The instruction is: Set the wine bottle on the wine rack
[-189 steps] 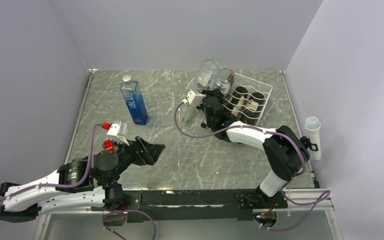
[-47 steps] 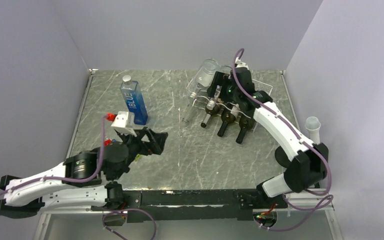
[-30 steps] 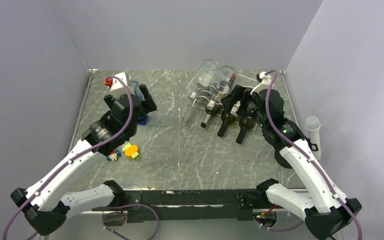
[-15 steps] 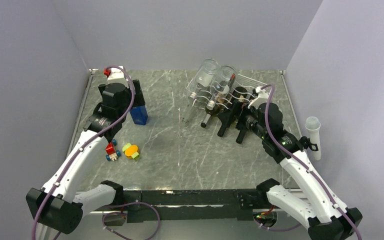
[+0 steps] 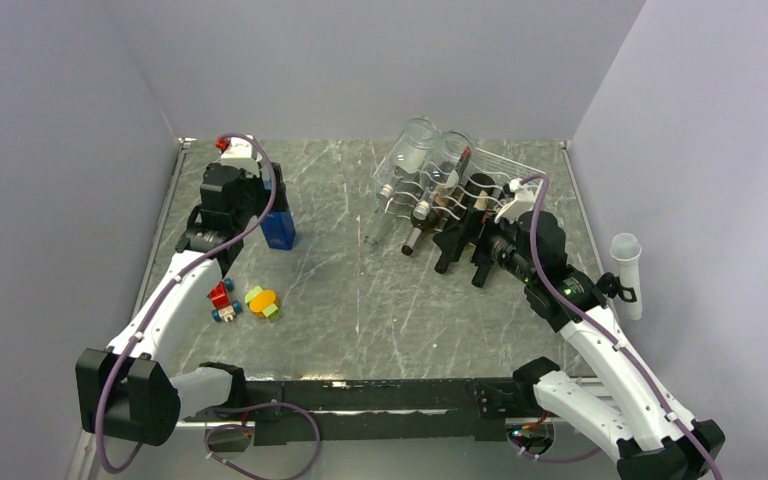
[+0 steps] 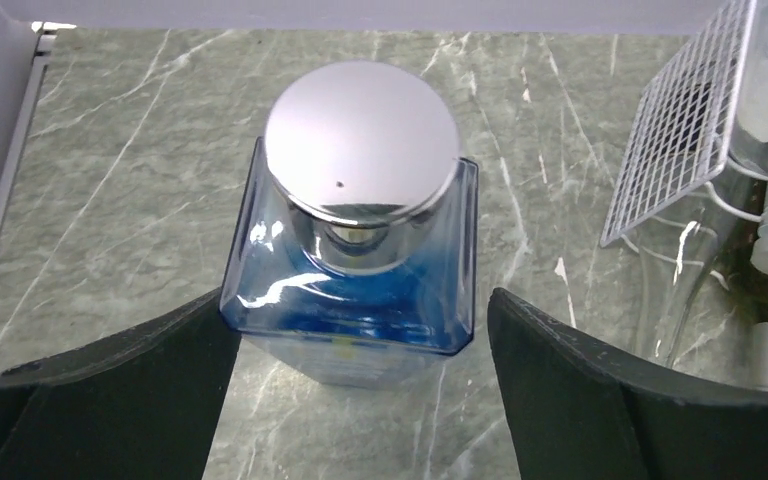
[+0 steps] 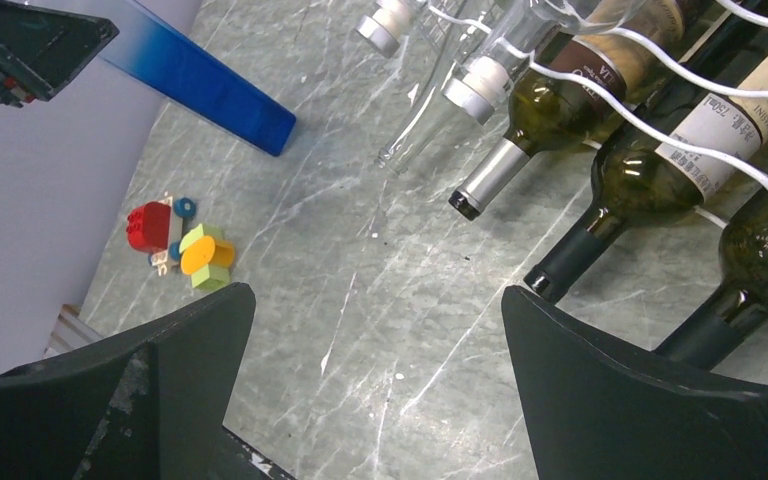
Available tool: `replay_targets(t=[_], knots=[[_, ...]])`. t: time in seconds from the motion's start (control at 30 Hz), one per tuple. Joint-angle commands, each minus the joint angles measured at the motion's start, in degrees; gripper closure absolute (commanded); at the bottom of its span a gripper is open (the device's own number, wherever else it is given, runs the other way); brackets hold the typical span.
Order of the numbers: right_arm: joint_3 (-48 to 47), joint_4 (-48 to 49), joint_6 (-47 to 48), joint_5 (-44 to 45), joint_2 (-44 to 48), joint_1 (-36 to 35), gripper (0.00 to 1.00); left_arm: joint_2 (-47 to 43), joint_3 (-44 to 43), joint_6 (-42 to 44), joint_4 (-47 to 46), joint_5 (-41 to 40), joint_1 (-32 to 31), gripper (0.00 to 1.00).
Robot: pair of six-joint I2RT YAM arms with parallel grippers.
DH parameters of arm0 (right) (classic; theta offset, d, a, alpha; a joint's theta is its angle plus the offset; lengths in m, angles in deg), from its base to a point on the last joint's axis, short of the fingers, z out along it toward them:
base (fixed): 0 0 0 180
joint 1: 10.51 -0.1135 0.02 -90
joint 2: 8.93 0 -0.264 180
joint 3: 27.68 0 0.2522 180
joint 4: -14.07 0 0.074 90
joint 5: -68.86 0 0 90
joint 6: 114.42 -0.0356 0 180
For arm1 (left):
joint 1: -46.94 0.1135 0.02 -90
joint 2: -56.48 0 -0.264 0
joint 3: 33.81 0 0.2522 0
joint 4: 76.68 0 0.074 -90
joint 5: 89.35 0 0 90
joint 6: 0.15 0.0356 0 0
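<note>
A blue square bottle [image 5: 278, 228] with a silver cap [image 6: 362, 140] stands upright at the far left of the table. My left gripper [image 5: 256, 200] is open and straddles it just below the shoulder [image 6: 360, 320]. The left finger [image 6: 150, 370] is against the glass; the right finger [image 6: 580, 380] stands a little off it. The white wire wine rack [image 5: 500, 178] at the back right holds three clear bottles [image 5: 415, 145] and three wine bottles [image 7: 640, 180], necks pointing down toward me. My right gripper [image 5: 467, 250] hangs open and holds nothing [image 7: 375, 300], just in front of those necks.
Small coloured toy blocks [image 5: 245, 298] lie on the table front left of the blue bottle, also in the right wrist view [image 7: 185, 240]. A white tube [image 5: 627, 270] is mounted on the right wall. Grey walls close in the table on three sides.
My left arm has swung from the front up to the blue bottle and brought its jaws down around it. My right gripper has backed away from the rack toward me.
</note>
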Motion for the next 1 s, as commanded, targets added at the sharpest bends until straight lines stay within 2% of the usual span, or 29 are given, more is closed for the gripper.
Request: replay_targets(t=[0.0,0.1,0.23,0.3,0.37,0.4,0.77,0.97], knots=[[0.43,3.03,0.04,-1.24,0.64,-0.08,0.00,-0.92,1.45,-0.39,-8.24,3.80,0.42,0.09],[0.28,3.05,0.18,-1.30,0.75,-0.09,0.00,-0.84,1.76,-0.73,-8.68,3.95,0.42,0.22],[-0.57,2.02,1.54,-0.97,0.29,-0.09,0.00,0.09,0.29,-0.84,-6.43,4.51,0.42,0.49],[-0.74,1.73,2.56,-1.72,0.40,-0.09,0.00,0.21,-0.55,-0.91,-5.47,4.69,0.42,0.69],[-0.58,1.72,3.29,-2.58,0.79,-0.07,0.00,-0.34,-2.30,-1.50,-2.24,6.07,0.21,0.95],[-0.39,1.91,3.72,-3.17,1.03,-0.11,0.00,-0.94,-3.89,-2.14,-0.03,6.68,-0.28,0.99],[3.71,10.72,8.57,-17.52,3.87,-2.33,0.00,-16.74,-7.37,-14.53,4.08,20.42,-12.70,0.99],[6.95,15.90,11.79,-16.27,10.41,-11.06,0.00,-20.74,-4.93,-19.73,2.30,25.92,-20.79,0.99]])
